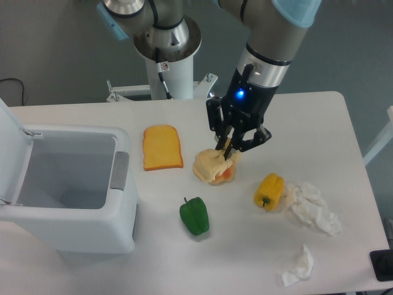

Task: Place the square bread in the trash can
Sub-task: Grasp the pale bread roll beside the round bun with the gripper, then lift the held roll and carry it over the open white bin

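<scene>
The square bread [163, 147], a flat orange-yellow toast slice, lies on the white table [307, 117] just right of the trash can. The trash can [67, 230] is a large white bin at the left with its lid [9, 147] open and a grey tab [120, 171] on its rim. My gripper [226, 149] is right of the toast, about a toast-width away. It points down with its fingertips close together, high above a pale cream lumpy bread piece [209, 166]. An orange bun [227, 174] shows under that piece.
A green pepper [194, 216] lies in front of the toast. A yellow pepper [269, 191] lies at the right, beside crumpled white paper [314, 207]. Another paper scrap [298, 265] is near the front edge. The robot base [167, 49] stands behind the table.
</scene>
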Tool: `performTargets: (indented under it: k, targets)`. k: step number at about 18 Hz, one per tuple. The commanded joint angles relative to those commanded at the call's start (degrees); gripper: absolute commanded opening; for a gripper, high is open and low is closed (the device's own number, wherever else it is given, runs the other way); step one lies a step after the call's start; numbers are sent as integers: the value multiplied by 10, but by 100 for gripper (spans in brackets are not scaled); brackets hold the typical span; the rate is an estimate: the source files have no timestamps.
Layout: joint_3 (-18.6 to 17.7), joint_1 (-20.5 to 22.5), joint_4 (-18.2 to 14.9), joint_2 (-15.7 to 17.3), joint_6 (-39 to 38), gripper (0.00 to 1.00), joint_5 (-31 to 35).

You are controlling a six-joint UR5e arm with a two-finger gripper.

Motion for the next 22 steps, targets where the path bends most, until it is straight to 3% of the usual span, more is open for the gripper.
performTargets:
  k: [12,22]
  targets:
    - [0,-3,2,10,-29,26,-14]
    - [1,-4,2,13,-102,26,-54]
